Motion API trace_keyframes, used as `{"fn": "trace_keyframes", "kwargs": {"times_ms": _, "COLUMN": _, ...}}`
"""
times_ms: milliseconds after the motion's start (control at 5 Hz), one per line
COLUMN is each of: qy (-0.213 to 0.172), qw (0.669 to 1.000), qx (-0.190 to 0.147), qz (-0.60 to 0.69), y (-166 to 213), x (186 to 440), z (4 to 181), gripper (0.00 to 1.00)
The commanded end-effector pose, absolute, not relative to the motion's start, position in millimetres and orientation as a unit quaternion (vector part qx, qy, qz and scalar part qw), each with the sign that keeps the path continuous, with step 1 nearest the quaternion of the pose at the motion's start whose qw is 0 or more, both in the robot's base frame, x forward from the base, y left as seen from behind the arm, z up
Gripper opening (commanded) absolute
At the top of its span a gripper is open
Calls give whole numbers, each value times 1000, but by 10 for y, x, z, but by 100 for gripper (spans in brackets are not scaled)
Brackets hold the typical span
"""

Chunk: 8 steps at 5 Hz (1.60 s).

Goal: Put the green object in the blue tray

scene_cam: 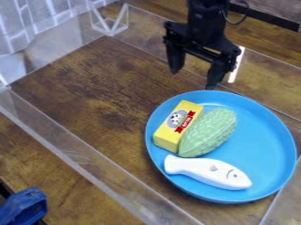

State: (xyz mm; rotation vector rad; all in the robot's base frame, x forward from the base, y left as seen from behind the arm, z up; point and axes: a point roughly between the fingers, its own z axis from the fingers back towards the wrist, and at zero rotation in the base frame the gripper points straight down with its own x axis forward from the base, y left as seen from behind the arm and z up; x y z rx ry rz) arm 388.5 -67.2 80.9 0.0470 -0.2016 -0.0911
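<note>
The green object, a pale bumpy gourd-shaped toy, lies inside the blue tray at the right of the wooden table. It rests between a yellow block with a red label and the tray's middle. My black gripper hangs above the table just behind the tray's far rim, its two fingers spread wide with nothing between them. It touches none of the toys.
A white fish-shaped toy lies in the tray's near part. A clear plastic wall runs along the table's near and left edges. A blue hard plastic thing sits at the bottom left corner.
</note>
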Motion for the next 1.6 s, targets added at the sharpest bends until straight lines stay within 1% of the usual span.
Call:
{"fn": "trace_keyframes", "kwargs": {"times_ms": 0, "qy": -139, "qw": 990, "qx": 21, "qz": -29, "y": -640, "x": 4057, "z": 956, "gripper": 100}}
{"fn": "trace_keyframes", "kwargs": {"times_ms": 200, "qy": -135, "qw": 990, "qx": 20, "qz": -32, "y": -643, "x": 4034, "z": 904, "gripper": 100}}
{"fn": "trace_keyframes", "kwargs": {"times_ms": 600, "qy": -132, "qw": 990, "qx": 10, "qz": -48, "y": -658, "x": 4127, "z": 943, "gripper": 100}}
{"fn": "trace_keyframes", "kwargs": {"times_ms": 1000, "qy": -113, "qw": 993, "qx": 9, "qz": -21, "y": -658, "x": 3993, "z": 789, "gripper": 100}}
{"fn": "trace_keyframes", "kwargs": {"times_ms": 1200, "qy": -118, "qw": 993, "qx": 6, "qz": -11, "y": -662, "x": 3964, "z": 816, "gripper": 100}}
{"fn": "trace_keyframes", "kwargs": {"times_ms": 1400, "qy": -129, "qw": 992, "qx": 4, "qz": -1, "y": -621, "x": 3955, "z": 1040, "gripper": 100}}
